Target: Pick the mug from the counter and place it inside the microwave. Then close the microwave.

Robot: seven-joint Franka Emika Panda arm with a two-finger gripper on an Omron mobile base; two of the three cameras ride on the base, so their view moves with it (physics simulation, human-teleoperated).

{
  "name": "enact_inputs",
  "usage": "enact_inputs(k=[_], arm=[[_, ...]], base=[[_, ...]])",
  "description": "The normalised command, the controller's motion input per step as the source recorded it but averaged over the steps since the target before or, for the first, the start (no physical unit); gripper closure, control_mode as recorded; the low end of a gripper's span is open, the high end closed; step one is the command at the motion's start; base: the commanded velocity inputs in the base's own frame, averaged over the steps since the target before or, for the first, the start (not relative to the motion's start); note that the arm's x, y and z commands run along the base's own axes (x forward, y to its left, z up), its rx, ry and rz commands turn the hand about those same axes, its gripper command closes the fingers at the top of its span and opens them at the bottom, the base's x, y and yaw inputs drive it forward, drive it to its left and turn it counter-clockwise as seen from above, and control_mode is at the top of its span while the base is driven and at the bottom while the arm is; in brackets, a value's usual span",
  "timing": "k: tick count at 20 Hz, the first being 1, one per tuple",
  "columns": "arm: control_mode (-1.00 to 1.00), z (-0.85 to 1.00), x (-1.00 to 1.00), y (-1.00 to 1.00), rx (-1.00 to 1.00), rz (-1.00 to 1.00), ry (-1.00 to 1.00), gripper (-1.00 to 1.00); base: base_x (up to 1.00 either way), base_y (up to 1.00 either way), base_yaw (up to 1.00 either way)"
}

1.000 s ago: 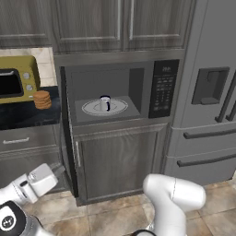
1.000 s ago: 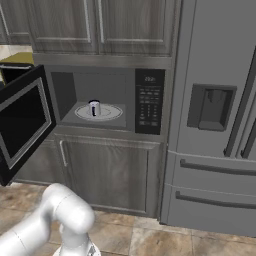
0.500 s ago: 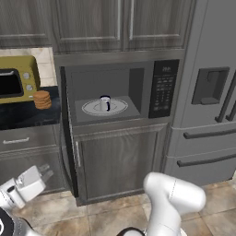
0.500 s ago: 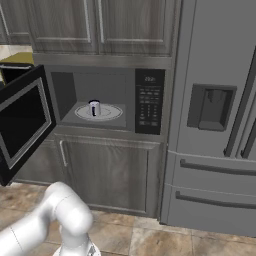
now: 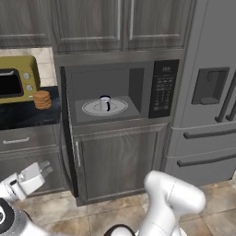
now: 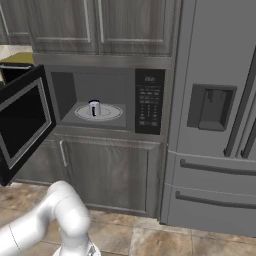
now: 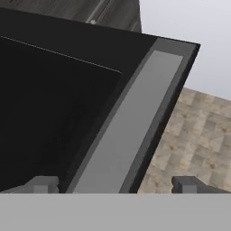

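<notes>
The small white mug (image 5: 105, 103) (image 6: 94, 107) stands upright on the white turntable (image 5: 117, 109) inside the microwave (image 5: 162, 87) (image 6: 149, 100). The microwave's door (image 6: 22, 125) hangs wide open to the left, seen edge-on in the left base view (image 5: 65, 133). My gripper (image 5: 45, 168) is low at the left, out in front of the drawers below the counter (image 5: 23, 116), open and holding nothing. In the hand view the gripper (image 7: 113, 182) has its fingertips wide apart, with the door's dark glass and grey edge (image 7: 131, 131) close ahead of them.
A mustard toaster oven (image 5: 16, 78) and a stack of brown biscuits (image 5: 42, 99) sit on the counter left of the microwave. A grey fridge (image 5: 209, 106) (image 6: 215, 125) stands to the right. Grey cabinets (image 5: 120, 161) are below, tiled floor (image 7: 198, 131) underneath.
My hand has drifted a little to the left near the open door, and its jaws have spread slightly wider. The mug and door have not moved.
</notes>
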Motion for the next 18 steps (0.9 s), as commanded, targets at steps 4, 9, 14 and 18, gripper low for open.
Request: enact_inputs(k=[4,9,14,18], arm=[[-1.00,-0.17,0.40,0.08,0.00,-0.01,0.00,-1.00],[-1.00,-0.06,0.20,0.00,0.00,-0.03,0.00,-1.00],[-1.00,0.00,0.00,-0.17,0.00,-0.01,0.00,-1.00],[-1.00,0.00,-0.06,-0.37,0.00,0.00,0.00,-1.00]], base=[[0.00,0.00,0.00],[0.00,0.00,0.00],[0.00,0.00,0.00],[0.00,0.00,0.00]])
